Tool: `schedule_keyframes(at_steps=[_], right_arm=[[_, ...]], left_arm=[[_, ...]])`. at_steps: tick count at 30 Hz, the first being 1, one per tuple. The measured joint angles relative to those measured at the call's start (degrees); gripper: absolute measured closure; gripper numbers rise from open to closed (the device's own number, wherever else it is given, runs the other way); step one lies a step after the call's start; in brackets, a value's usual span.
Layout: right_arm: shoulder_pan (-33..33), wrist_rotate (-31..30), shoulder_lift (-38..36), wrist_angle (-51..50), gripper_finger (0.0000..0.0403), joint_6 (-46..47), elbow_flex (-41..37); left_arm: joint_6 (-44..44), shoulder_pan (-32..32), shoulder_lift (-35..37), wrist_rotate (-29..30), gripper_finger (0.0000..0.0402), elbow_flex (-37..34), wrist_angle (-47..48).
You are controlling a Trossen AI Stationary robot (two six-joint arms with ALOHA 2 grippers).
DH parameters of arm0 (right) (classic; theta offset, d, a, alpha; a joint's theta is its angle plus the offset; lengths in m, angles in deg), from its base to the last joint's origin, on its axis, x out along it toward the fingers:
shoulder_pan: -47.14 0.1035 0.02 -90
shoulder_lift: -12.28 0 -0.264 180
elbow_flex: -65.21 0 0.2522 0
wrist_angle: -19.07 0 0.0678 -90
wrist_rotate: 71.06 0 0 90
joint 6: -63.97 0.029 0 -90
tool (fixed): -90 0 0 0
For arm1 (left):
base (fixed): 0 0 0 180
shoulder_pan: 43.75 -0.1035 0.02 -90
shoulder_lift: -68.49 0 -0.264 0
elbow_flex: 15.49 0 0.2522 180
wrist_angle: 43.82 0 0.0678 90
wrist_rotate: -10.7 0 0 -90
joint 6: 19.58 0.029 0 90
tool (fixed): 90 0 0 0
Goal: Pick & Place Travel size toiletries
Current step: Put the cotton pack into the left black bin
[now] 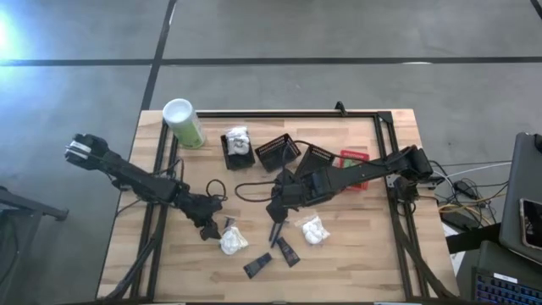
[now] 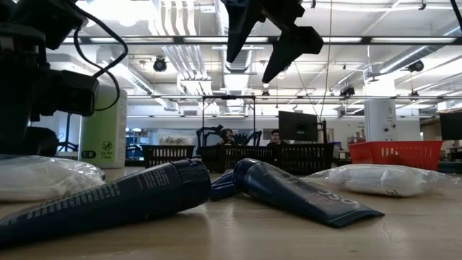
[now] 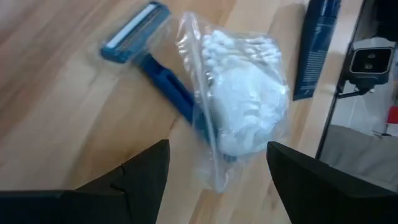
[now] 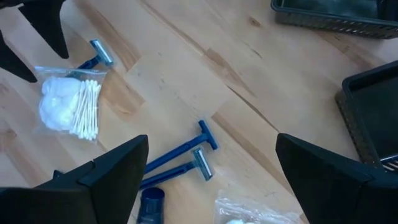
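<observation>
Two clear crinkly bags of cotton swabs and cotton wool lie on the wooden worktop. The left tool hovers right over one swab bag, its fingers spread wide with nothing between them; the bag sits just ahead of the gap. Under that bag a blue plastic razor runs slantwise, its head sticking out clear of the bag and its handle passing beneath the film.

The right tool hangs near the worktop's middle, fingers likewise spread and empty. Below it two more blue razors lie side by side, nearly parallel, heads pointing toward the black slotted baskets. Beside them rests the second swab bag.

In the low view, two smooth dark-blue tubes lie flat, caps nearly meeting and crimped ends splayed apart.
</observation>
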Motion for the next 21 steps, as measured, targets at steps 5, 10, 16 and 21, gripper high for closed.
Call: schedule_keyframes(at_steps=[5, 10, 16, 21], right_arm=[[0.02, 0.00, 0.00, 0.02, 0.0071, 0.21, 0.00], [0.02, 0.00, 0.00, 0.02, 0.0083, 0.42, 0.00], [0.00, 0.00, 0.00, 0.02, 0.0090, 0.39, 0.00], [0.00, -0.01, 0.00, 0.02, 0.0080, 0.39, -0.15]], left_arm=[[0.38, -0.02, -2.36, -0.13, 0.0128, 0.00, -1.72], [-0.05, -0.02, -3.57, -2.51, 0.0128, 0.00, -3.94], [-0.19, -0.02, -4.16, -3.11, 0.0129, 0.02, -7.30], [-0.23, -0.02, -5.89, -4.64, 0.0129, 0.02, -7.29]])
